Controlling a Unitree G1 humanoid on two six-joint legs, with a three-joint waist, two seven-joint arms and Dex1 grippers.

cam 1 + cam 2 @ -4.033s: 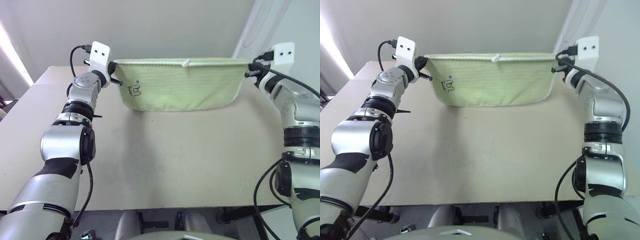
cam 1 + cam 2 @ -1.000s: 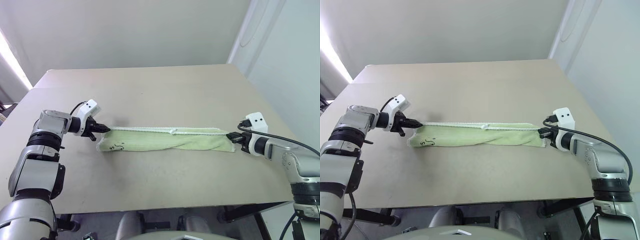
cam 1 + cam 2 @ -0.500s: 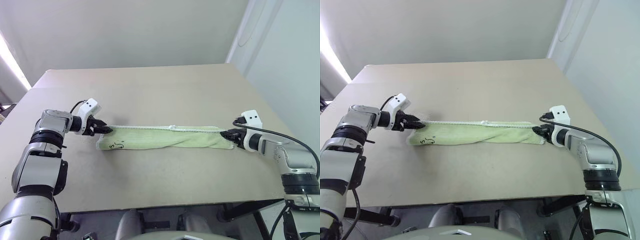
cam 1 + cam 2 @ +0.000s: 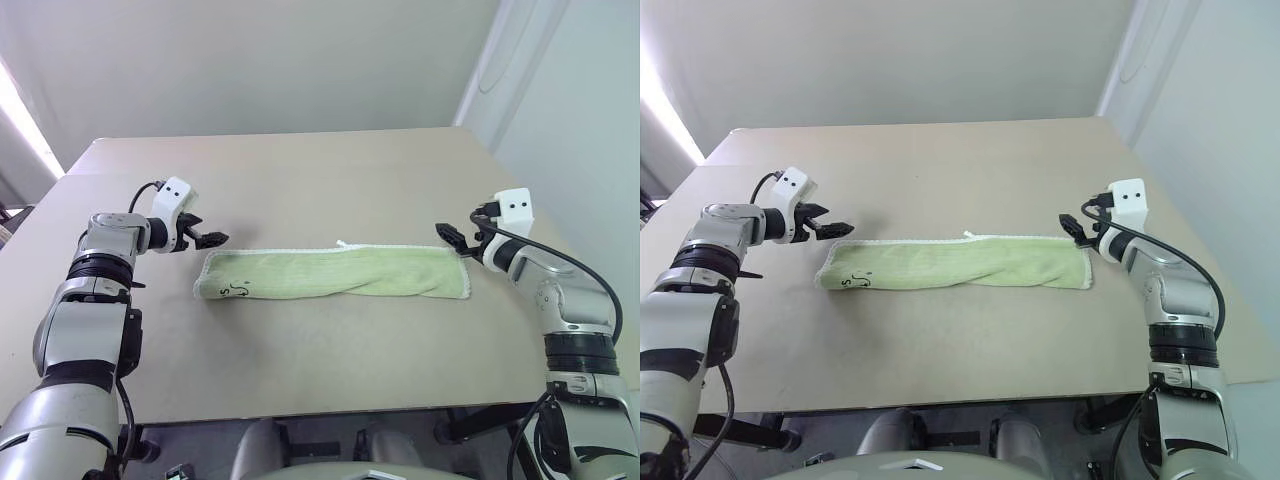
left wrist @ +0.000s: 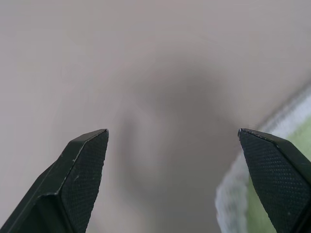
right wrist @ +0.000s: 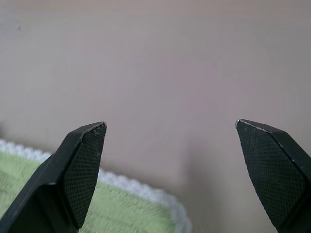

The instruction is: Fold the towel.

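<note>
on the table point(image 4: 330, 350) lies the towel point(image 4: 335, 273), both end effectors spread.

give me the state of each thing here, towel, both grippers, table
towel: folded into a long narrow strip, lying flat on the table, not held
left gripper: open, empty, just off the towel's end
right gripper: open, empty, above the towel's other end
table: bearing the towel

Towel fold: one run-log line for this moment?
towel: folded strip flat on table | left gripper: jaws open, off towel's end | right gripper: jaws open, off other end
</note>
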